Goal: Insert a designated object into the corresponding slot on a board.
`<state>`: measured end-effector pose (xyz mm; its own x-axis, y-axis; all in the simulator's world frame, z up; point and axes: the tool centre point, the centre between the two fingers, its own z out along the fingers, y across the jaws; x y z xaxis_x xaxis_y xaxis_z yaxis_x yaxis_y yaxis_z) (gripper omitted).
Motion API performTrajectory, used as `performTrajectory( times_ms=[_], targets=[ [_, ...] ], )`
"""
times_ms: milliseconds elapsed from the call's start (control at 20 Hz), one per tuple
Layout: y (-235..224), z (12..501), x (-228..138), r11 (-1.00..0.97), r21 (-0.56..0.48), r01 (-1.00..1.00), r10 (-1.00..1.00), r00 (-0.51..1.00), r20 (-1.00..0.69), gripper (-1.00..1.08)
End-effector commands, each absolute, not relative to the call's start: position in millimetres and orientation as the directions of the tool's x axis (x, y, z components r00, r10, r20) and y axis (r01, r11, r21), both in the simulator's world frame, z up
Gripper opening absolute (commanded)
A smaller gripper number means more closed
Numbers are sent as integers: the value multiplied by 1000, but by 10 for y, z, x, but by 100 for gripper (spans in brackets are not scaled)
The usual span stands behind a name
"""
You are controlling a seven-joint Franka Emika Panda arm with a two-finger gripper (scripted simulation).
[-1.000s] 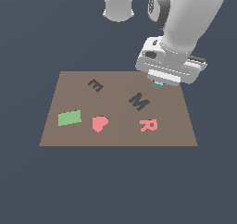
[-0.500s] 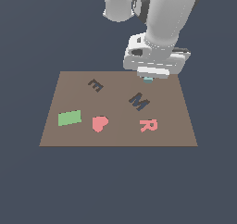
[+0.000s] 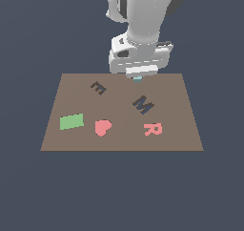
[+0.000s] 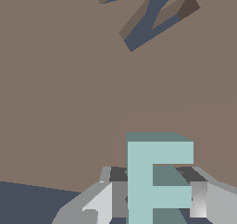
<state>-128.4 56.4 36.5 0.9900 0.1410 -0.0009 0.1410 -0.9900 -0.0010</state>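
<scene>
My gripper [image 3: 137,77] hangs over the far edge of the brown board [image 3: 171,89], near its middle. It is shut on the teal E block [image 3: 137,79], only a sliver of which shows under the hand in the exterior view. In the wrist view the teal E block [image 4: 155,177] sits between my two fingers [image 4: 199,197], above the board surface. The dark E-shaped slot [image 3: 98,88] lies on the board toward the exterior view's left of the gripper. The dark M-shaped recess [image 3: 143,105] lies nearer, below the gripper, and also shows in the wrist view [image 4: 150,15].
On the board's near half lie a green rectangle [image 3: 72,121], a pink heart [image 3: 102,127] and a pink R [image 3: 152,129]. The arm's white body [image 3: 143,20] rises behind the board's far edge. Dark floor surrounds the board.
The gripper with the teal E has moved toward the exterior view's left along the board's far edge, from over the far right corner to near the middle.
</scene>
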Motion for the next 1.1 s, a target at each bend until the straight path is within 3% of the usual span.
performTrajectory(
  times_ms=[0, 1050],
  targets=[
    [408, 371, -1293, -977, -1, 211, 211, 977, 0, -100],
    [-674, 396, -985, -757, -1, 654, 654, 757, 0, -100]
  ],
)
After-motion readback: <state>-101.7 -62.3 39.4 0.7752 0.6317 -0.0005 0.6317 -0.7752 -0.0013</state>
